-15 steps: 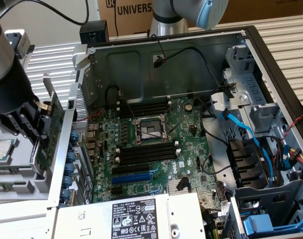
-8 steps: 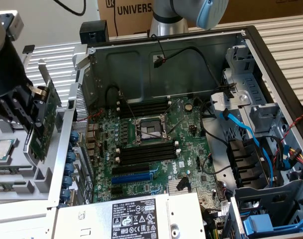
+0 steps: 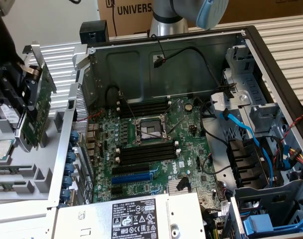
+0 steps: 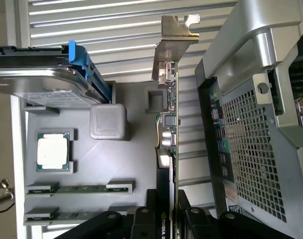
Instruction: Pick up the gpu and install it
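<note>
Jaws clamped on the gpu (image 3: 41,107), pinching on its broad faces at the end away from the bracket (image 4: 171,50). Card held on edge outside the case (image 3: 141,69), just off its perforated rear wall on the exterior view's left, not yet over the motherboard (image 3: 191,144) inside the case. Likely light and stiff, but fragile. Best gripped flat across cooler and board back, clear of contacts and small components.
</note>
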Robot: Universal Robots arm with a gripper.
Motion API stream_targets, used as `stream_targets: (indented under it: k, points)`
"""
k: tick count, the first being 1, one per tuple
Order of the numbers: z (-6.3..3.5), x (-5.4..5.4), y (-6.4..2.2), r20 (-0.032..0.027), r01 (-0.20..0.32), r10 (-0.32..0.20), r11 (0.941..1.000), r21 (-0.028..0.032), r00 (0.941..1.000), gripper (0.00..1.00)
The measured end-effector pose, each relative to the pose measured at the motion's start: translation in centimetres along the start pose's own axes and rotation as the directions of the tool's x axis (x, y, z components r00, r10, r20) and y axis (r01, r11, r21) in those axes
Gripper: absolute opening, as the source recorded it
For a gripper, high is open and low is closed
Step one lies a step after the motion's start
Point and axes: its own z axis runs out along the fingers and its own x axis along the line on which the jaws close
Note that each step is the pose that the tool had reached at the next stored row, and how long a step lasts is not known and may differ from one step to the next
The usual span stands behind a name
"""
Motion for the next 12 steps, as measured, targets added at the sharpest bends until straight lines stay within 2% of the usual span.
stream_targets:
  k: [6, 12]
  points:
    - [-2.68, -0.3, 0.36, -0.0018, 0.0, 0.0, 1.0, 0.0002, 1.0, 0.27]
    - [-5.36, -1.6, 0.85, -0.006, -0.001, 0.001, 1.0, 0.0008, 1.0, 0.27]
